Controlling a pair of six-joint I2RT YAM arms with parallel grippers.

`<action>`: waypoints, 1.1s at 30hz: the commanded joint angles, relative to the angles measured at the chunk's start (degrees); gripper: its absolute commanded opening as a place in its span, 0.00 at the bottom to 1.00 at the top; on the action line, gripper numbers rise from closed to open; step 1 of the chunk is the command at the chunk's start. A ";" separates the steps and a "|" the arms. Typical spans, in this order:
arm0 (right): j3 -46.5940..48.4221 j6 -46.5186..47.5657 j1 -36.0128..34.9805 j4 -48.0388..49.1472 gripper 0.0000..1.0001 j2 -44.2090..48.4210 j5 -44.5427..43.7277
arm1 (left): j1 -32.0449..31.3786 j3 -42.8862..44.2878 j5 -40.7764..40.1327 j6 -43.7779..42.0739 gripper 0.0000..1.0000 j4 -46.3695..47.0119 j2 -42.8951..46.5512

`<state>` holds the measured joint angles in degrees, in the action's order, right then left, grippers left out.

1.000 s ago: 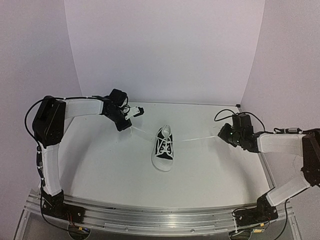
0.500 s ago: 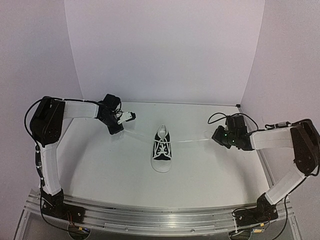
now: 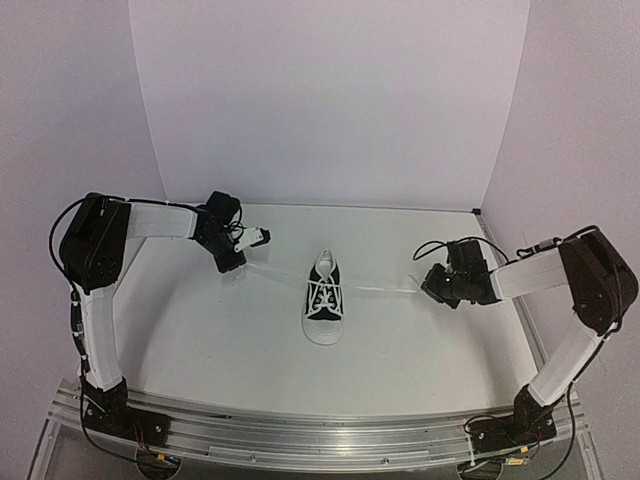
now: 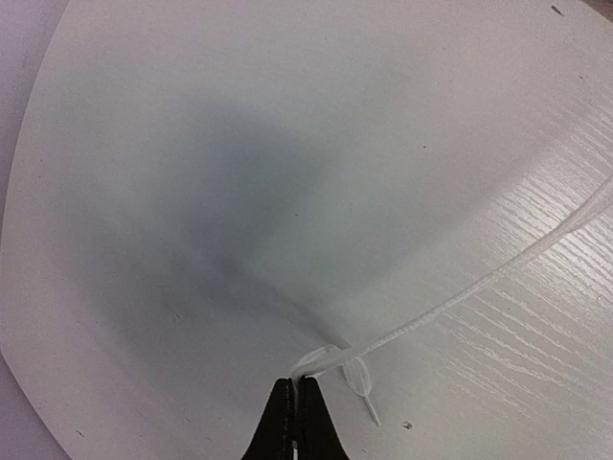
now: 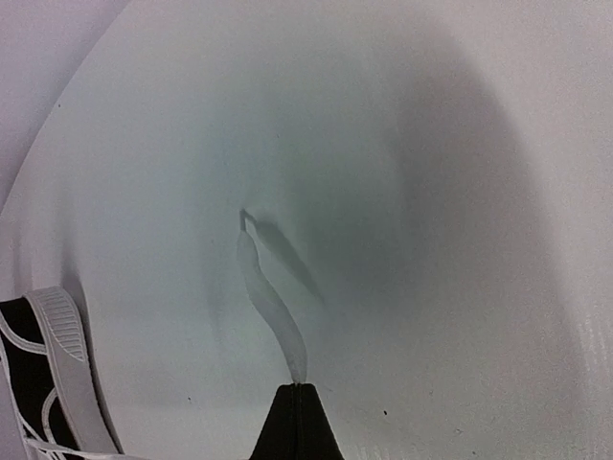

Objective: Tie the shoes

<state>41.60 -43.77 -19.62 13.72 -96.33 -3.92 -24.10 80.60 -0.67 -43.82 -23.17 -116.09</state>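
From the top camera I can hardly see the tips of either gripper. They are too small and dark. The left lace and the right lace are thin and white on the white table, so I can only just follow them there. In the right wrist camera the shoe is cut off at the bottom left corner. I only see a bit of its black side and white sole. In the left wrist camera the left lace runs off the right edge.

The left gripper is squeezed tight with no gap, and it pinches the left lace near its end. A small loop and the short tip stick out just beside the fingers. The right gripper is squeezed tight too, pinching the right lace. The loose end of that lace sticks out above the table past the fingers.

The shoe sits upright in the middle of the table, between the two grippers, with its toe toward the arm bases.
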 commanded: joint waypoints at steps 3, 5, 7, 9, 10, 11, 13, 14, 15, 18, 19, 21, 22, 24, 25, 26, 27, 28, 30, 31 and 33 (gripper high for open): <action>4.13 -1.03 -0.33 -5.16 0.00 -4.42 8.39 | -1.64 4.86 11.29 5.67 0.00 -10.07 6.31; 5.31 -0.29 -1.09 -9.24 0.00 -3.39 8.26 | -3.11 7.76 14.98 8.57 0.00 -14.23 7.12; 4.23 -1.23 -1.26 -11.11 0.02 -1.92 8.31 | -4.03 10.24 18.03 11.13 0.00 -18.15 7.24; 3.99 -0.95 -1.22 -13.12 0.19 -0.76 9.68 | -4.68 12.28 20.25 12.38 0.00 -21.58 7.39; 4.26 -0.28 -1.24 -15.49 0.27 -0.29 10.39 | -4.94 13.36 21.21 12.76 0.00 -23.24 7.48; 4.60 0.46 -1.25 -17.86 0.34 0.43 10.81 | -5.13 14.71 22.28 13.18 0.00 -25.04 7.55; 5.41 1.72 -1.28 -22.13 0.46 2.69 9.74 | -5.46 17.38 24.20 14.14 0.00 -28.28 7.48; 5.82 2.41 -1.31 -24.11 0.51 4.17 8.73 | -5.59 18.74 25.04 14.75 0.00 -29.74 7.38; 6.49 3.27 -1.23 -26.59 0.55 5.74 7.67 | -5.72 20.06 25.81 15.44 0.00 -31.04 7.32; 9.99 8.67 -1.54 -31.40 0.79 9.72 5.54 | -6.07 23.79 27.83 17.37 0.00 -34.14 7.34; 11.44 11.02 -2.09 -31.59 0.91 10.50 5.18 | -6.16 25.14 28.33 18.09 0.00 -34.69 7.46; 15.19 19.18 -5.52 -30.89 0.95 10.97 4.34 | -6.16 27.35 29.21 19.35 0.00 -35.62 7.51; 17.44 24.30 -7.96 -29.75 0.96 10.16 4.08 | -6.16 28.37 29.36 20.08 0.00 -35.96 7.54; 21.24 37.28 -14.03 -25.35 0.95 7.67 6.75 | -6.18 29.78 29.40 21.30 0.00 -36.27 7.59; 22.43 42.73 -15.91 -22.29 0.93 5.75 10.49 | -6.15 30.27 29.27 21.78 0.00 -36.35 7.63; 23.52 47.30 -17.51 -19.14 0.92 3.03 14.51 | -6.15 30.69 28.98 22.20 0.00 -36.32 7.72; 25.07 50.35 -18.56 -16.41 0.90 0.58 18.72 | -6.15 30.94 28.68 22.51 0.00 -36.18 7.77; 26.91 52.94 -19.61 -14.04 0.88 -2.35 21.08 | -6.14 31.06 28.34 22.78 0.00 -35.99 7.90; 32.65 56.42 -21.08 -12.08 0.81 -7.87 23.85 | -6.14 31.14 27.73 23.19 0.00 -35.38 8.13; 35.66 57.31 -21.52 -11.97 0.77 -10.79 24.77 | -6.15 31.10 27.56 23.39 0.00 -35.12 8.33; 40.36 58.91 -22.14 -11.89 0.68 -16.13 26.87 | -6.15 30.99 27.28 23.65 0.00 -34.85 8.67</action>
<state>74.58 3.81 -41.49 -1.91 -103.70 15.04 -30.09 109.21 26.84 -21.99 -57.65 -110.93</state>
